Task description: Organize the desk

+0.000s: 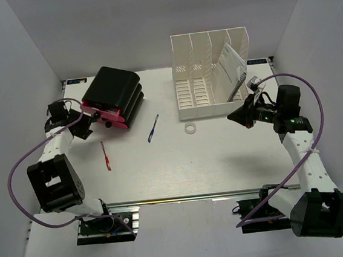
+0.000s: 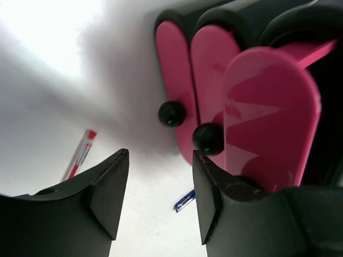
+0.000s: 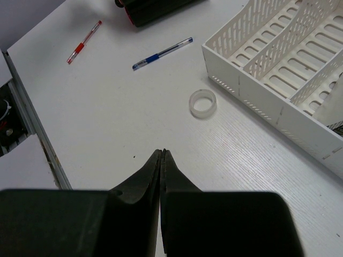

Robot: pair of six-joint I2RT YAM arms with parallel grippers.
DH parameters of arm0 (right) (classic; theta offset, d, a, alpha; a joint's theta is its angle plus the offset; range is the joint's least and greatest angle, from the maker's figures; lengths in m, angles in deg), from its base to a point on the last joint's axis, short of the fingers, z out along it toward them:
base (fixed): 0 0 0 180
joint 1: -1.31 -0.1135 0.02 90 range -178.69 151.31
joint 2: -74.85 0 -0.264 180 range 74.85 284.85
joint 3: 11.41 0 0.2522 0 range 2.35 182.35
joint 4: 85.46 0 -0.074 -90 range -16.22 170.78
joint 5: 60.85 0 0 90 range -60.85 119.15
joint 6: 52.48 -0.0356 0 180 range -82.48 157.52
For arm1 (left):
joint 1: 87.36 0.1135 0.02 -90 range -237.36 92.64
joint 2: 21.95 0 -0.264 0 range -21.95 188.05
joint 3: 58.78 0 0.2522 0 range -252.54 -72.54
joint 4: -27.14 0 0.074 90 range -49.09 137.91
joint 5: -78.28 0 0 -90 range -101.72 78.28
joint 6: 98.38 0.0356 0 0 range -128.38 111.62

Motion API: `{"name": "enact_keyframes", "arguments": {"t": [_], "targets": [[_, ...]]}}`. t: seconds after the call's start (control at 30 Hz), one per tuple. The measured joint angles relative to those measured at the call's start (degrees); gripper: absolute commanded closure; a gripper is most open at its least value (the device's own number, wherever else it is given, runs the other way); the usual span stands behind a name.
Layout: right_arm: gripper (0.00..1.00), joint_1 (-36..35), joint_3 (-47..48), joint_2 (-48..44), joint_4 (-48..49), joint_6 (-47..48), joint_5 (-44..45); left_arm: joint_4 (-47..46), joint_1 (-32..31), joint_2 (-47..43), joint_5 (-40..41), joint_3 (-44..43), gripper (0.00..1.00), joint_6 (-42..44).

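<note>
No legible text or label anywhere (print on the racked sheet [image 1: 232, 63] too small)

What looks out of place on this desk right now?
A red pen, a blue pen and a clear tape roll lie scattered loose on the desk, none inside the white file rack.

On the desk [image 1: 223, 160], a drawer box [image 1: 116, 91] sat back left and a file rack [image 1: 202, 95] back right, papers [image 1: 232, 62] in its rightmost slot. A tape ring [image 1: 190, 128] lay just before the rack. A pen [image 1: 153, 128] lay between them, and a second pen [image 1: 106, 156] nearer, further left.
</note>
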Motion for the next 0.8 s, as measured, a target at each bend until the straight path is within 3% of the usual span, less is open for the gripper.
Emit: {"name": "enact_keyframes", "arguments": {"t": [0.43, 0.8], "targets": [[0.98, 0.0, 0.0, 0.0, 0.0, 0.3, 0.6, -8.6, 0.0, 4.7, -4.7, -1.6, 0.38, 0.4], [0.99, 0.0, 0.0, 0.0, -0.1, 1.1, 1.2, -11.5, 0.0, 8.3, -7.6, -3.0, 0.30, 0.4]]}}
